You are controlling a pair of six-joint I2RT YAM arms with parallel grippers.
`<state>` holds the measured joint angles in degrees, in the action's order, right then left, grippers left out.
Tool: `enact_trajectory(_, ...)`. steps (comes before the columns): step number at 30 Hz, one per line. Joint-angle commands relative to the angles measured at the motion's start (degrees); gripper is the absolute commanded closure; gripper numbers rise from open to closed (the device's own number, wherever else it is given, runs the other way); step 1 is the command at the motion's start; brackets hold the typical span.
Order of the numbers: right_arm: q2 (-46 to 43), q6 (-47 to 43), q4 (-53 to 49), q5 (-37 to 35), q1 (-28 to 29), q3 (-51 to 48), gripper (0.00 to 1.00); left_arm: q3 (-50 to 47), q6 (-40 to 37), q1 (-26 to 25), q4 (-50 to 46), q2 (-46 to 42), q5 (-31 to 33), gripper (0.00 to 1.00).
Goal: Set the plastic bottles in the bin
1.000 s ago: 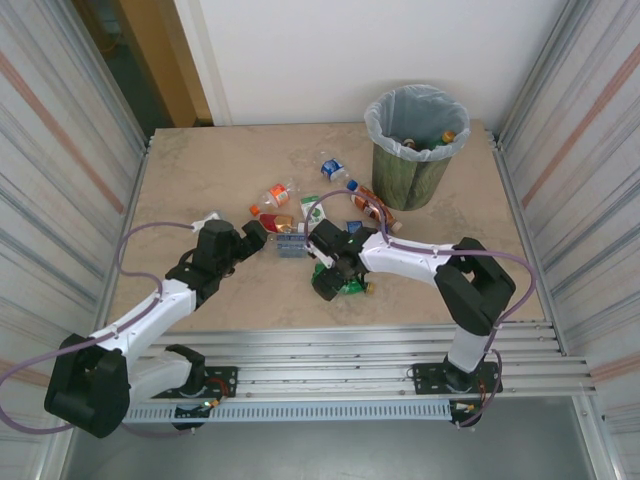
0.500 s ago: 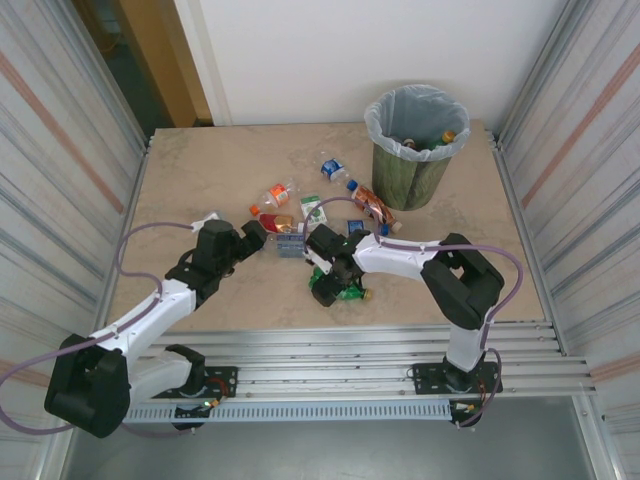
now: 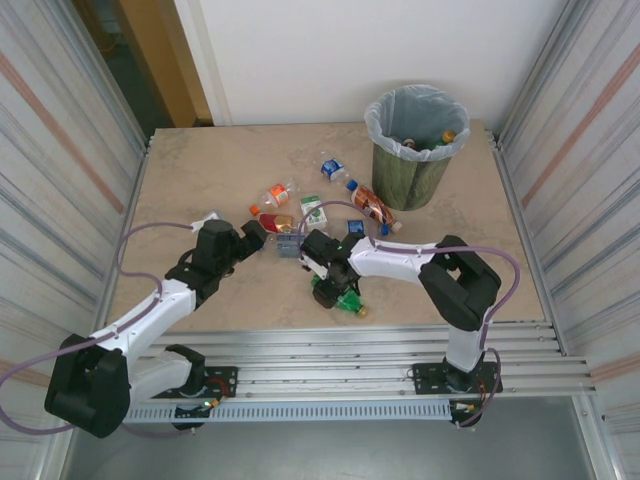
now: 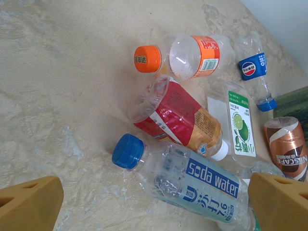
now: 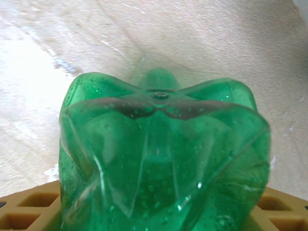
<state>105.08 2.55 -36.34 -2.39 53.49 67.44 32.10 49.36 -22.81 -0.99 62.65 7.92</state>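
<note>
My right gripper [image 3: 326, 290] is closed on a green bottle [image 5: 163, 154], its base toward the wrist camera with no label legible. The top view places it at the near centre of the table [image 3: 200, 180]. My left gripper [image 4: 154, 207] stands wide, its pads either side of a blue-capped bottle [image 4: 192, 185] reading "soda water". Beyond lie a Pepsi-logo bottle [image 4: 252, 67] and a brown bottle [image 4: 288, 149] marked "NESCAFE". The top view adds the bin [image 3: 410, 180], far right, right beside this cluster.

The dark green bin [image 3: 412, 178], lined with a clear bag, stood upright at the far right of the tabletop [image 3: 220, 180]. Crushed plastic bottles [image 3: 300, 215] lay on their sides near the middle, and one green bottle [image 3: 347, 298] lay closer to the near edge.
</note>
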Motion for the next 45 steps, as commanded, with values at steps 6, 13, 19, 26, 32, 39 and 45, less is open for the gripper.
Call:
enact_trajectory(6, -9.9, 3.5, -8.6, -10.0, 0.8, 9.9, 0.66, -0.3, -1.0, 0.4, 0.3, -2.1, 0.8, 0.02)
enact_trajectory(13, -14.8, 1.7, -14.5, -23.8, -2.1, 24.5, 0.69, -0.1, -2.5, 0.4, 0.8, -2.5, 1.4, 0.01)
enact_trajectory(19, -16.6, -3.3, -9.8, -24.9, -11.0, 33.1, 0.69, -0.1, -3.5, 0.4, 0.7, -3.3, 1.3, 0.01)
enact_trajectory(26, -15.4, -5.9, -1.6, -17.4, -23.2, 38.4, 0.69, 0.3, -4.4, 0.4, 0.9, -3.7, 0.8, 0.01)
enact_trajectory(32, -10.1, -7.3, 2.6, -13.4, -31.2, 46.2, 0.69, 0.8, -4.7, 0.4, 1.2, -3.5, -0.4, 0.01)
enact_trajectory(39, -2.5, -7.5, 6.9, -8.2, -38.1, 52.2, 0.68, 1.1, -4.8, 0.4, 1.8, -2.7, -1.7, 0.01)
enact_trajectory(45, 5.0, -8.4, 6.8, -6.7, -41.3, 57.4, 0.67, 2.3, -5.5, 0.4, 1.9, -1.5, -3.5, 0.01)
